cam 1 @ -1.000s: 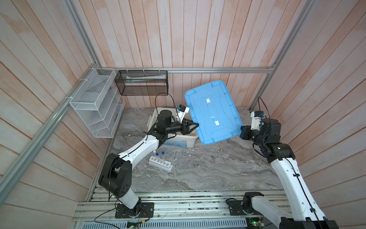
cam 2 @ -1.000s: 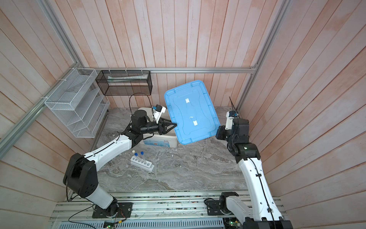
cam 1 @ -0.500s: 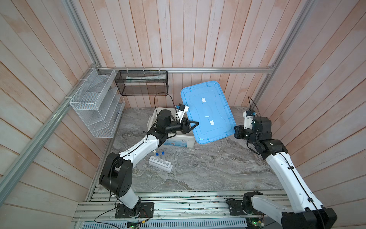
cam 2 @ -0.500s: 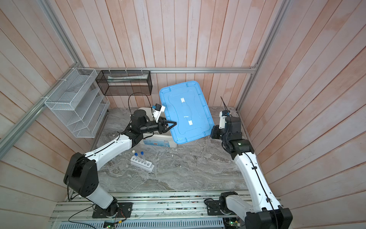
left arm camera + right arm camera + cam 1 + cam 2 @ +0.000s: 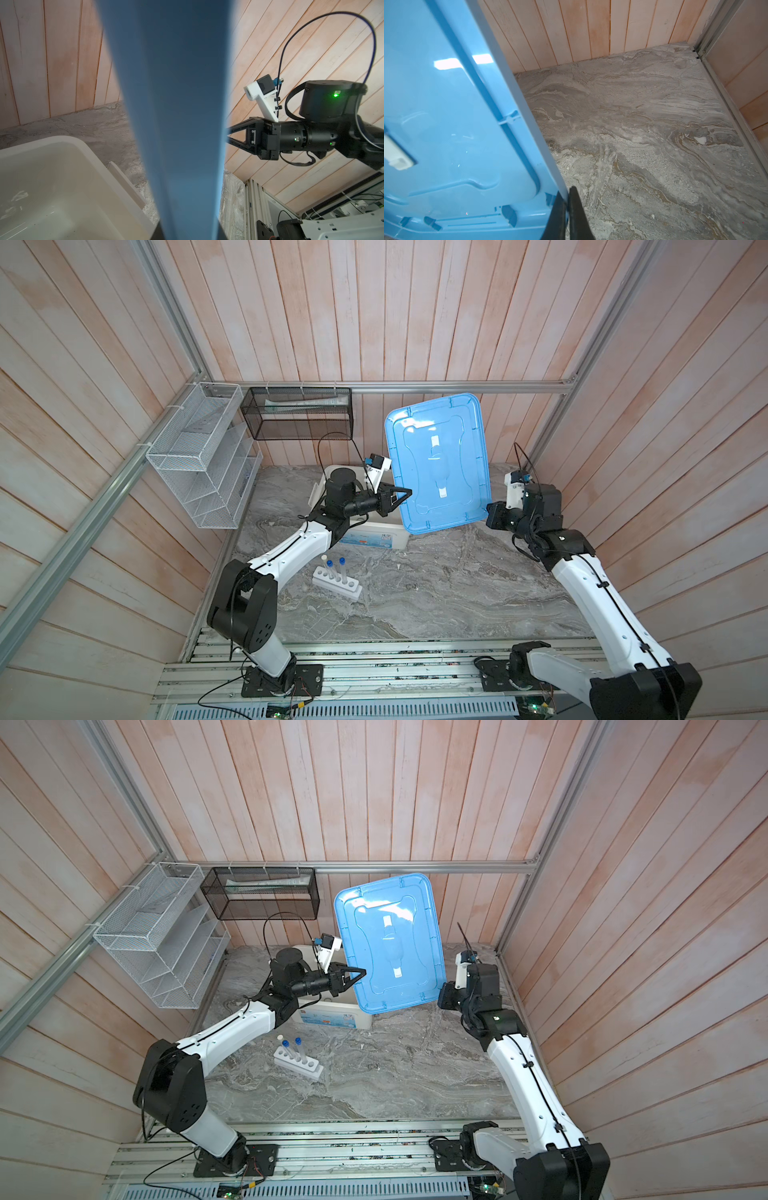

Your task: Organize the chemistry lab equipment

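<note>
In both top views, blue rectangular plastic lid (image 5: 438, 464) held on edge beside open white plastic bin (image 5: 374, 536), left gripper (image 5: 408, 492) clamped on its left edge, right gripper (image 5: 488, 516) pinching its lower right corner, white six-hole rack (image 5: 337, 585) with three capped clear tubes (image 5: 341, 572) upright on grey marble tabletop (image 5: 436, 593) just before the bin

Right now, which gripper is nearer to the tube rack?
Left. The left gripper is at the edge of the lid over the bin, just behind the rack; the right gripper holds the lid's opposite corner, farther away.
</note>
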{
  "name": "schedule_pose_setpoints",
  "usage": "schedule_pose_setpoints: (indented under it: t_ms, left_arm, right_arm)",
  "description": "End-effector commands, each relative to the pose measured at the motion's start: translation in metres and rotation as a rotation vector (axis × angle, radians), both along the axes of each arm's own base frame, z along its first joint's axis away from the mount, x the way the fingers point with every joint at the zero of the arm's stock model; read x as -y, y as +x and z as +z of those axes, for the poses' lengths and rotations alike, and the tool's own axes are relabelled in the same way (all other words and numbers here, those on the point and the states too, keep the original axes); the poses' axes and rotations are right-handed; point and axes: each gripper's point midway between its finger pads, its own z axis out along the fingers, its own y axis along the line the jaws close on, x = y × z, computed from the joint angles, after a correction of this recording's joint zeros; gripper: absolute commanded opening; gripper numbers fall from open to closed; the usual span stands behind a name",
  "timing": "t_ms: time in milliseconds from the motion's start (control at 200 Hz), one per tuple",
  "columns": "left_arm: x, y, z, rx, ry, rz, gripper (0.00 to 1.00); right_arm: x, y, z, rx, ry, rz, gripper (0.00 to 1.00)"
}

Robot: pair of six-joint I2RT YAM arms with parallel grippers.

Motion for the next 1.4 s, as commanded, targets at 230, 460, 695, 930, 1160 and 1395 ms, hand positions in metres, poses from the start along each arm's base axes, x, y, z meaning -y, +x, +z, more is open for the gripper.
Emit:
schedule_pose_setpoints:
  t_ms: [230, 460, 695, 930, 1160, 1395]
  left_arm:
    - [-0.020, -0.004, 0.032, 0.098, -0.033, 0.043, 0.17]
    - [-0.067, 0.005, 0.082, 0.266, 0.032, 0.253, 0.17]
    - [-0.125, 0.004, 0.139, 0.528, 0.242, 0.571, 0.17]
    - [-0.164, -0.012, 0.151, 0.698, 0.452, 0.731, 0.17]
    - [-0.193, -0.023, 0.145, 0.782, 0.638, 0.835, 0.17]
    - [-0.204, -0.026, 0.116, 0.896, 0.912, 0.922, 0.17]
  right_arm:
    - [-0.007, 0.005, 0.029, 0.085, 0.035, 0.008, 0.21]
    - [0.006, 0.003, 0.059, 0.133, 0.010, -0.055, 0.23]
    - [-0.008, 0.001, 0.098, 0.207, 0.045, 0.028, 0.24]
    - [-0.037, 0.005, 0.111, 0.205, 0.134, 0.172, 0.25]
    - [-0.063, -0.006, 0.136, 0.228, 0.286, 0.295, 0.28]
    - [-0.093, -0.015, 0.144, 0.211, 0.521, 0.437, 0.32]
